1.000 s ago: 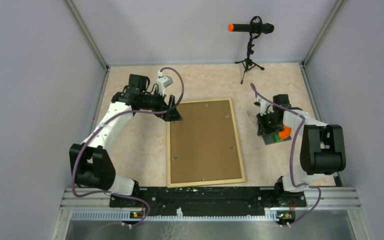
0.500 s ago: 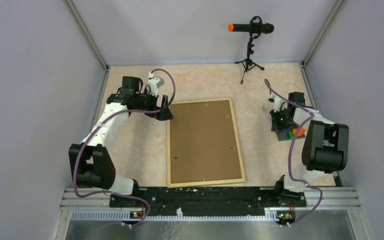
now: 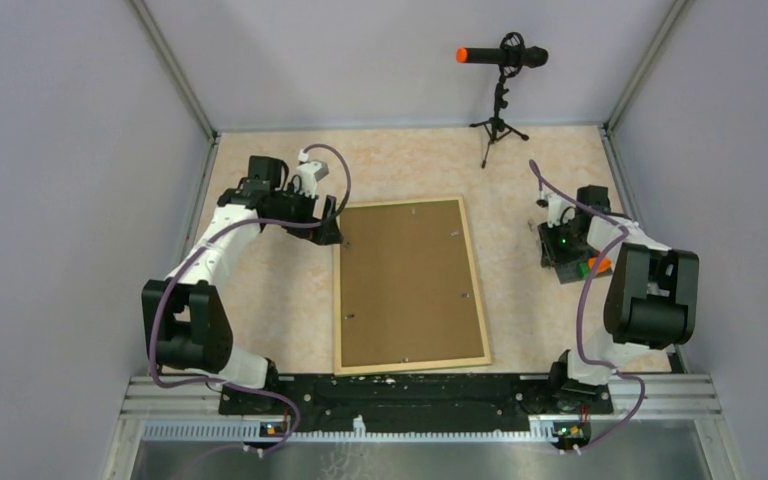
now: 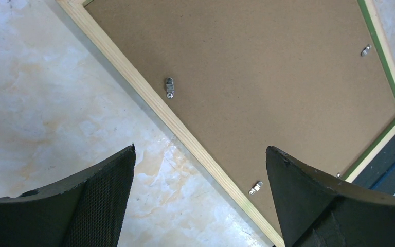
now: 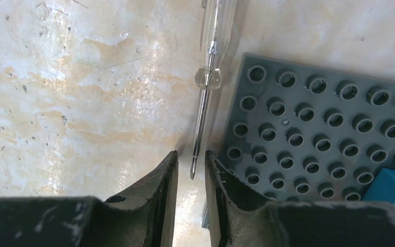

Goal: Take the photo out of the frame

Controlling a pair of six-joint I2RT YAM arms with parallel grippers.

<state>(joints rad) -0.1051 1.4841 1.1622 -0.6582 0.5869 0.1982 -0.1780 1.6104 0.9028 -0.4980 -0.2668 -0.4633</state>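
Observation:
The frame (image 3: pixel 410 285) lies face down in the middle of the table, brown fibreboard back up, with a light wood edge. In the left wrist view (image 4: pixel 267 77) a thin green border and small metal clips (image 4: pixel 169 87) show. The photo is hidden under the back. My left gripper (image 3: pixel 328 225) hovers over the frame's far left corner, wide open and empty (image 4: pixel 200 154). My right gripper (image 3: pixel 560 250) is low over the table away to the right of the frame. Its jaws (image 5: pixel 191 154) stand a narrow gap apart, with a screwdriver's tip (image 5: pixel 193 170) between them.
A clear-handled screwdriver (image 5: pixel 208 77) lies beside a small grey studded baseplate (image 5: pixel 313 128) carrying a blue brick (image 5: pixel 391 188). The baseplate (image 3: pixel 572 268) sits at the right. A microphone on a tripod (image 3: pixel 500 60) stands at the back. Walls enclose the table.
My left gripper has drawn back a little to the left from the frame's far left corner. My right gripper has moved to the right beside the baseplate. The frame has not moved.

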